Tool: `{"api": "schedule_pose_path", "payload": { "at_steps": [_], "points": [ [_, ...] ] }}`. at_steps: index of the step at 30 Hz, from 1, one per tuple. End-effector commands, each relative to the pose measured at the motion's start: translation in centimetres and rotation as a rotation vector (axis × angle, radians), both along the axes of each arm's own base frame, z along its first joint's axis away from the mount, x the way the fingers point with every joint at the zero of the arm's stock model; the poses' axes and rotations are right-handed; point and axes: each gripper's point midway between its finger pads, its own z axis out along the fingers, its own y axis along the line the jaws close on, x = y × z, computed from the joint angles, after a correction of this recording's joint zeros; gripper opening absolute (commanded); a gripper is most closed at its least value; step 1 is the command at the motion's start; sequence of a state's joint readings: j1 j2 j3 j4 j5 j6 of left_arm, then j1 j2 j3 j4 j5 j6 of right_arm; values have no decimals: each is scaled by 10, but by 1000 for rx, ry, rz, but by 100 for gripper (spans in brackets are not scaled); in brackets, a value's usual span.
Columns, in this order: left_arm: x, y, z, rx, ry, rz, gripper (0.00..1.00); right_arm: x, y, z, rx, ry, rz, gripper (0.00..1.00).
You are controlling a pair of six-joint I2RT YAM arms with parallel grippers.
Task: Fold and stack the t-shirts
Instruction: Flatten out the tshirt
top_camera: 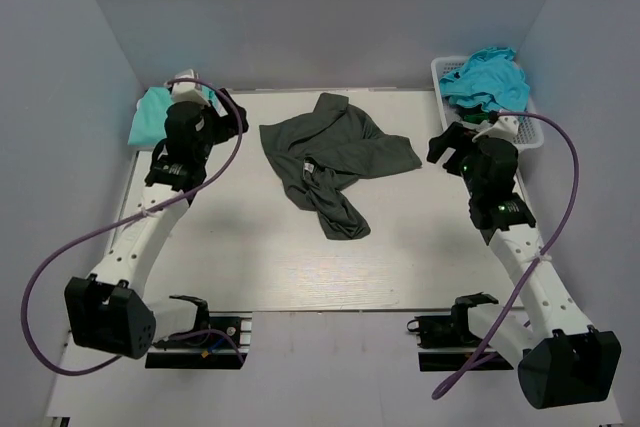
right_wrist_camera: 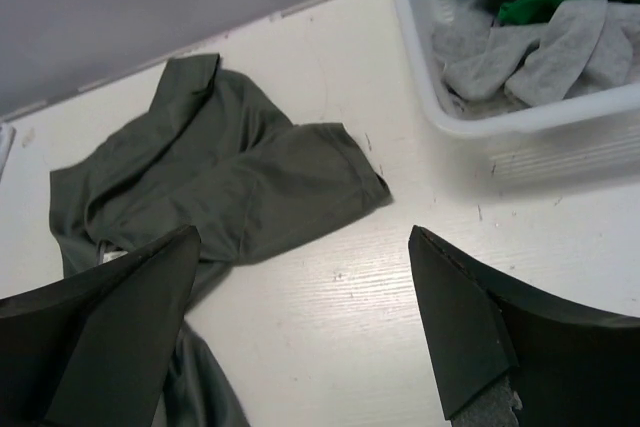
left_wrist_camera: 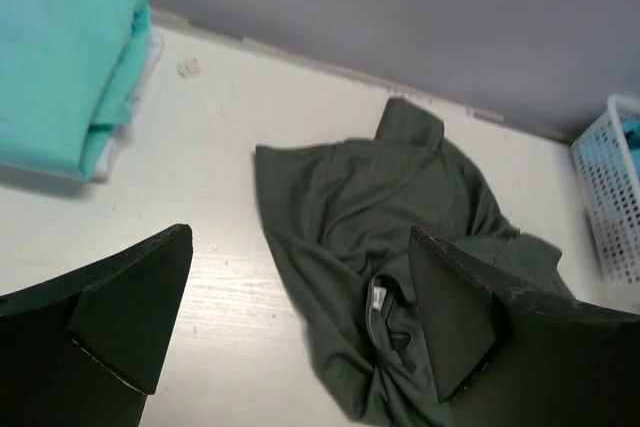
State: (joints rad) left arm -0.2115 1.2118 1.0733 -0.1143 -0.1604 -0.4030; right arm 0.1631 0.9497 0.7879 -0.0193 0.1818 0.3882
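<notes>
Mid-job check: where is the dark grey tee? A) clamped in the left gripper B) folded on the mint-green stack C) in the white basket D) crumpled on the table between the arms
D: the dark grey tee lies crumpled on the table, and the left gripper and right gripper are both open and empty.

Soft, even overhead light reaches me in all three views, slightly dim and bluish. On the right wrist, the basket (right_wrist_camera: 520,132) at 2 o'clock smears; fingers (right_wrist_camera: 110,337) at 7 look soft.

Dark tee (top_camera: 335,162), mint tee (top_camera: 150,119), basket (right_wrist_camera: 530,132): one each
</notes>
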Motion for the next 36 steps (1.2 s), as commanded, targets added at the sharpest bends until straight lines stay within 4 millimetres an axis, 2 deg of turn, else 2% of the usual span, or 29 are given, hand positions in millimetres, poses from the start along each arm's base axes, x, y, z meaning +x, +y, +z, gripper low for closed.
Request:
{"api": "schedule_pose_path", "payload": {
  "at_steps": [1,2,4,5,6,7,8,9,10,11,12,13,14,16,17,18,19,20,21,23,24,25,26,28,29,31,32,34,36],
  "points": [
    [-3,-13,-12,-25,75,-67,99,1,7,14,0,3,46,91],
    [3,-17,-24,-24,114,-85,99,0,11,12,6,8,70,91],
    [7,-33,-38,-31,162,-148,99,4,13,-5,-17,51,81,91],
    [12,-37,-39,-34,175,-165,99,7,12,-16,-31,86,82,91],
    [20,-45,-58,-38,232,-197,99,10,13,-17,-45,92,91,91],
    [25,-48,-67,-38,259,-206,99,9,14,-26,-63,130,104,91],
    [35,-50,-63,-38,261,-206,99,14,15,-48,-95,203,125,91],
    [38,-51,-75,-33,308,-204,99,22,17,-32,-98,185,128,91],
    [54,-52,-87,-16,342,-195,99,20,15,-43,-112,247,125,91],
    [60,-51,-96,-8,372,-183,99,32,15,-55,-139,297,127,91],
    [69,-51,-95,-1,386,-170,99,39,13,-49,-152,299,113,91],
    [75,-49,-103,8,409,-155,99,46,13,-54,-160,335,111,91],
    [83,-46,-131,29,476,-127,99,50,10,-68,-184,384,95,91],
    [101,-48,-133,35,484,-119,99,63,6,-72,-200,412,74,91],
    [107,-48,-140,43,502,-107,99,66,7,-74,-203,418,75,91],
    [114,-49,-167,52,561,-105,99,71,9,-92,-218,469,86,91],
    [125,-51,-161,52,556,-105,99,82,9,-82,-215,448,82,91],
    [132,-47,-168,43,571,-81,99,84,12,-106,-227,518,105,91],
    [145,-49,-179,46,585,-81,99,92,16,-102,-229,510,124,91],
    [152,-48,-192,52,617,-59,99,103,16,-100,-231,510,127,91],
    [161,-50,-186,49,600,-59,99,110,20,-117,-225,553,138,91],
    [165,-51,-208,55,636,-58,99,114,20,-133,-212,600,133,91],
    [165,-51,-209,56,636,-58,99,121,21,-122,-209,572,131,91],
    [168,-54,-218,49,644,-71,99,123,23,-149,-212,641,139,91],
    [167,-56,-230,45,667,-82,99,132,23,-143,-196,626,126,91],
    [166,-56,-240,40,686,-77,99,130,26,-170,-197,704,141,91],
    [167,-59,-239,33,678,-88,97,140,28,-162,-196,681,144,91],
    [165,-60,-255,31,706,-96,90,144,27,-177,-198,724,130,91],
    [162,-62,-259,37,717,-115,84,150,21,-181,-212,738,77,91]
  ]
}}
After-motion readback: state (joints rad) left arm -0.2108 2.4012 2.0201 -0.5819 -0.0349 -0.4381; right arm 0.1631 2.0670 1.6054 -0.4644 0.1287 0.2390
